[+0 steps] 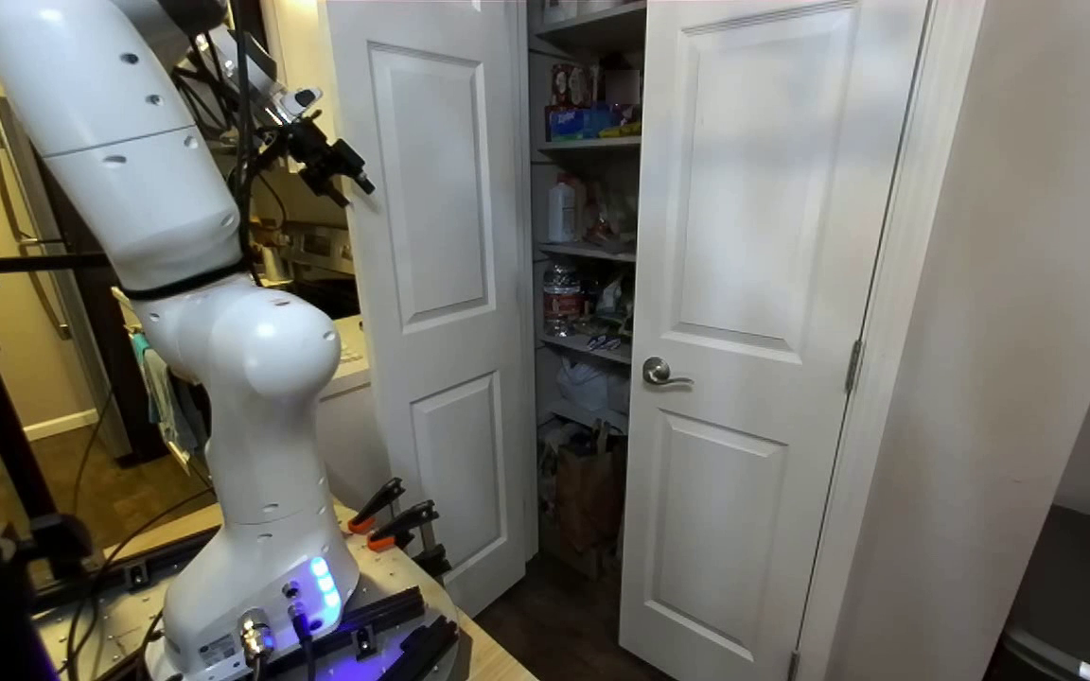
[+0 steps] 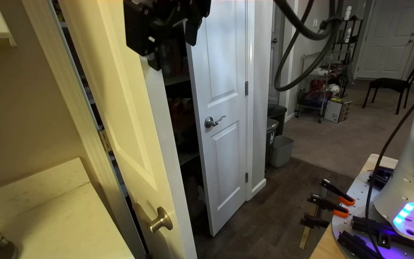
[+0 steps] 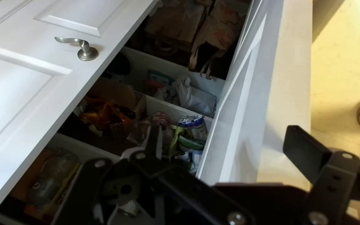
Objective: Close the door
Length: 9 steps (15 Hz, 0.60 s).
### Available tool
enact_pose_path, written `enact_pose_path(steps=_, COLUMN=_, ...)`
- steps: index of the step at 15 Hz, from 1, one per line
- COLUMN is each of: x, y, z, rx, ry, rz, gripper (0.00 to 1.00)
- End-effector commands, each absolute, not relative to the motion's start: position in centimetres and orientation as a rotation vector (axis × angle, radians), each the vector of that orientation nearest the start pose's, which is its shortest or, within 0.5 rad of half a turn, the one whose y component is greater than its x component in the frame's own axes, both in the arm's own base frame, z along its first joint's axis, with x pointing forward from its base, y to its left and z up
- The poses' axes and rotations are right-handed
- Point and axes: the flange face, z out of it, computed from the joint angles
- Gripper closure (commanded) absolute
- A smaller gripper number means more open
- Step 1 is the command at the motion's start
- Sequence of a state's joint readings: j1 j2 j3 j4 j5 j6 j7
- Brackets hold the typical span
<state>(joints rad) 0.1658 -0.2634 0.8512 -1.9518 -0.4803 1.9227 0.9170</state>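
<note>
The door (image 1: pixel 441 189) is a tall white panelled leaf standing ajar, seen in both exterior views (image 2: pixel 120 108) and at the right of the wrist view (image 3: pixel 255 93). Its silver handle (image 2: pixel 160 219) shows low near its right edge in an exterior view; it is hidden elsewhere. My gripper (image 1: pixel 354 192) is open and empty at the door's free edge, high up. In the wrist view the gripper (image 3: pixel 223 134) has one finger on each side of the door's edge. In an exterior view the gripper (image 2: pixel 173 54) overlaps that edge. I cannot tell whether it touches.
The matching white leaf (image 1: pixel 763 378) with a silver lever (image 1: pixel 663 372) also stands ajar. Pantry shelves (image 1: pixel 592 248) with food and bags show between the leaves. A counter (image 2: pixel 49 223) lies beside the door. Black clamps (image 2: pixel 325 203) stick out from the robot's table.
</note>
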Motion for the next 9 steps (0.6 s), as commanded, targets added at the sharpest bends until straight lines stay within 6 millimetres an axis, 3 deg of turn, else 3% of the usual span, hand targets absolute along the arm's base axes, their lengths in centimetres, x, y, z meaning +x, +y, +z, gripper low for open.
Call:
enact_pose_path(steps=1, x=27.8, y=45.2, z=57.9, rx=-3.236, ry=-0.329, rz=-1.066, gripper=0.00)
enact_pose_path(steps=9, x=27.3, y=43.0, z=58.5, rx=-3.348, ry=-0.167, rz=-1.147, gripper=0.00)
